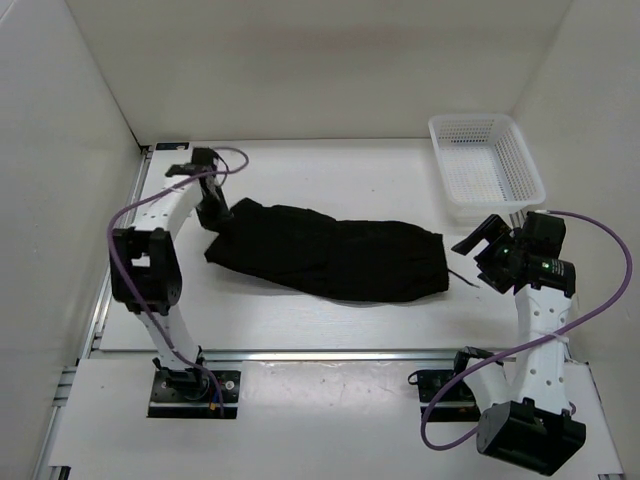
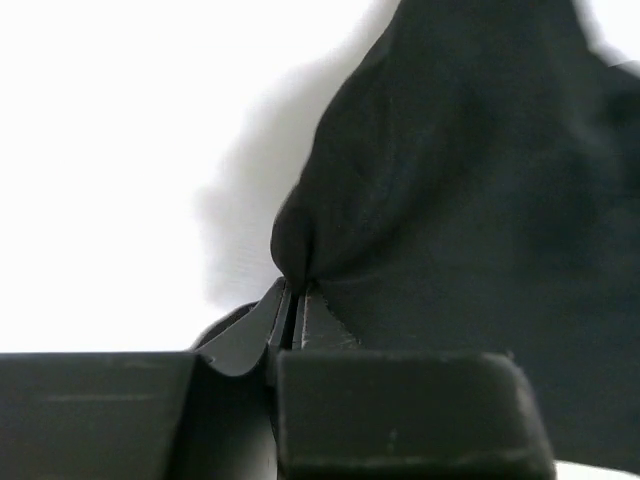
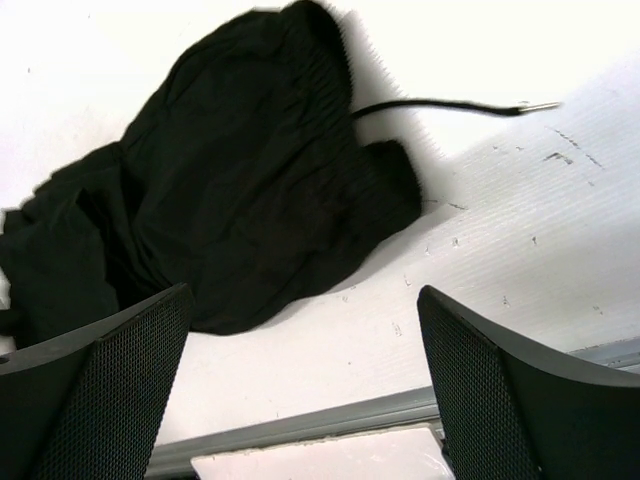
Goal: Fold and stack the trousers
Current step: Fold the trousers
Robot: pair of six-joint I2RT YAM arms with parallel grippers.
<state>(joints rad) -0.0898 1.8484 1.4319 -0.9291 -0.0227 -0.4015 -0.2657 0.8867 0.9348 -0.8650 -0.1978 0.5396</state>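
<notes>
White table (image 1: 300, 312) with black trousers (image 1: 330, 255), one corner in the closed left gripper (image 2: 297, 295)

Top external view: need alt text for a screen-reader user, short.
Black trousers lie bunched lengthwise across a white table, the left gripper pinching their left end. The right gripper hangs open just off their right end, with a white basket beyond it at the table's far right.

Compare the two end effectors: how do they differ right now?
The left end effector is shut, pinching the trousers; the right end effector is open and holds nothing. The left is at the trousers' left end; the right is apart from them, past their right end. Both are black and two-fingered.
</notes>
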